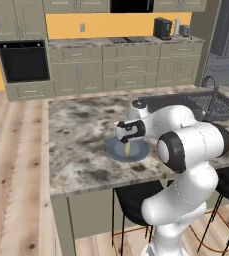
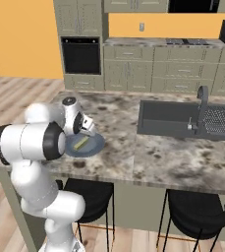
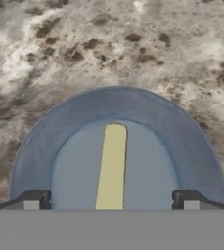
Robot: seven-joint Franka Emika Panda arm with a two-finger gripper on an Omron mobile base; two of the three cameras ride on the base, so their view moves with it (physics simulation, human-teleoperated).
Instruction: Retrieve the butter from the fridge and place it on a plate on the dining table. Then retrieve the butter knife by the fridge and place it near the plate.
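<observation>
Orange wall, olive cabinets (built-in black oven), wood floor.

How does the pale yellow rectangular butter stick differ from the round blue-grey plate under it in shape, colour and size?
The pale yellow rectangular butter stick is long, narrow and straight-edged; the round blue-grey plate is circular with a raised rim. The butter is yellow, the plate blue-grey. The plate is several times wider than the butter. Both rest on the speckled marble table.

Both base views look forward and down from behind, sharing the plate; the hand view hovers close above it.
</observation>
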